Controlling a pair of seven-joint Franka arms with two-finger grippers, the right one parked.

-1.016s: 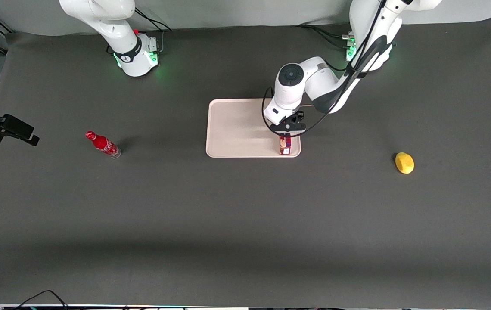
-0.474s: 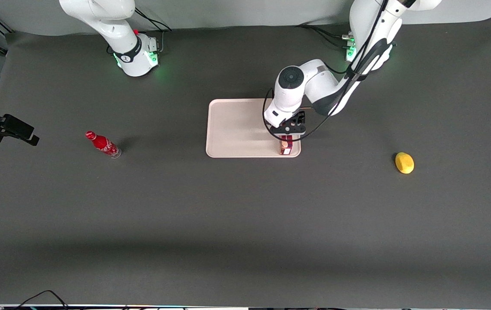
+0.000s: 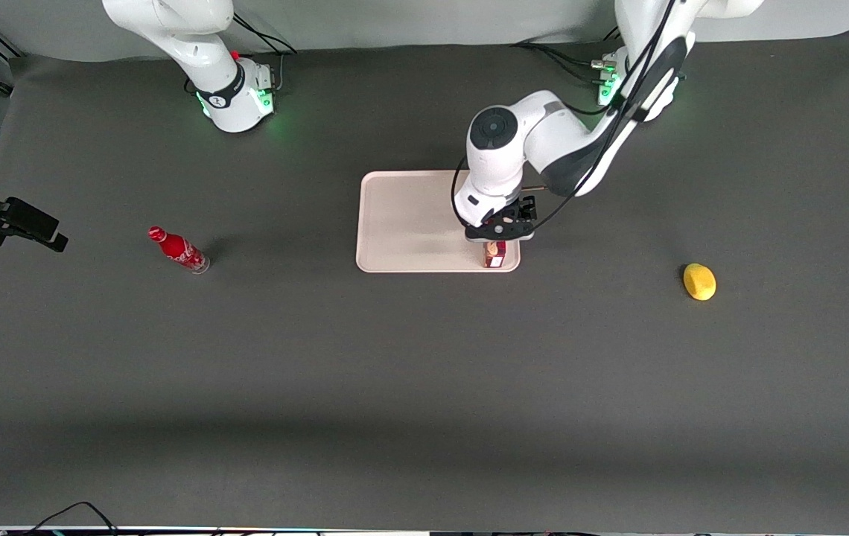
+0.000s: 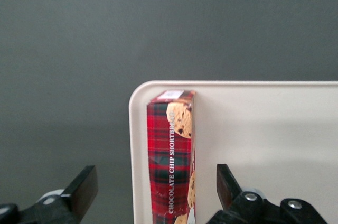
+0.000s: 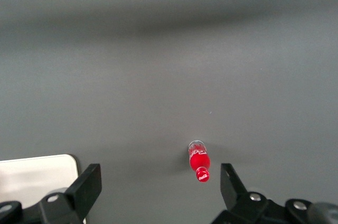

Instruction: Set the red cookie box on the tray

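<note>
Red tartan showed between my fingers (image 4: 82, 189): the red cookie box (image 4: 171, 155) stood on the tray (image 4: 264, 129), at its corner. My gripper (image 3: 500, 232) hung above it, fingers spread apart, touching neither side.

Red cookie box (image 4: 171, 155) lying on tray (image 3: 409, 223), along corner rim nearest front camera.

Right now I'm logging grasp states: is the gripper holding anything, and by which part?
Nothing is held. The gripper is open above the red cookie box, its fingers clear of both sides; the box lies in a corner of the tray.
</note>
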